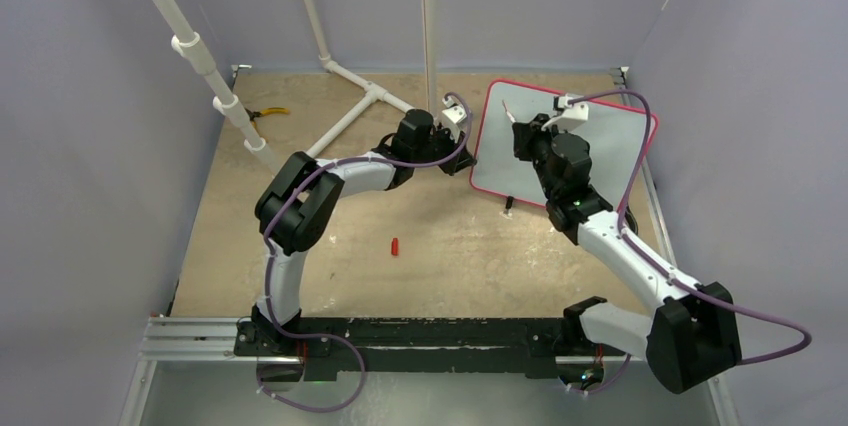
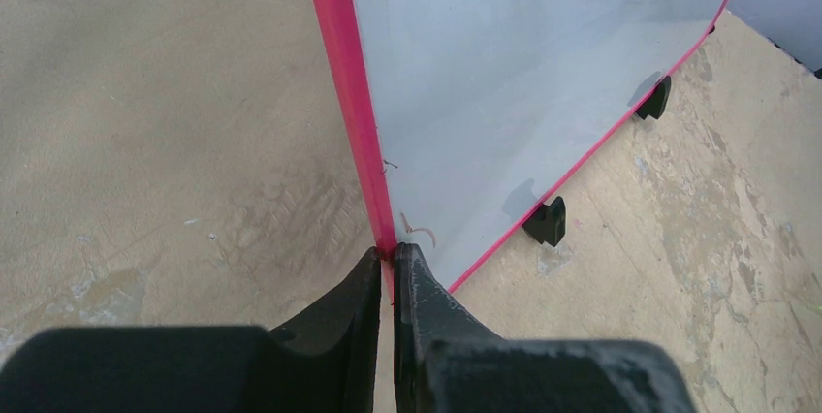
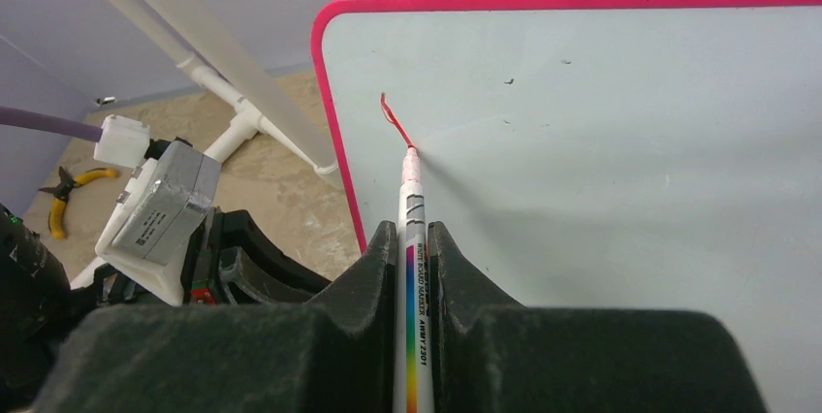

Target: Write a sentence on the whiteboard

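The whiteboard (image 1: pixel 620 141) stands tilted on its black feet (image 2: pixel 546 222) at the far right of the surface (image 1: pixel 450 256). It would likely slide under pen pressure, so the left claw (image 2: pixel 391 258) is pinched almost closed on the low left edge of its pink frame, bracing it. The right claw (image 3: pixel 414 238) is narrowed tight around a marker (image 3: pixel 412 195). The marker's tip presses near the board's upper left corner, where the sentence (image 3: pixel 393 117) is only one short red stroke.

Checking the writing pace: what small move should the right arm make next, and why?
Probably draw the marker tip onward across the whiteboard: only one short red stroke shows, the tip rests at its end, the right claw grips the marker, and the left claw clamps the board's edge.
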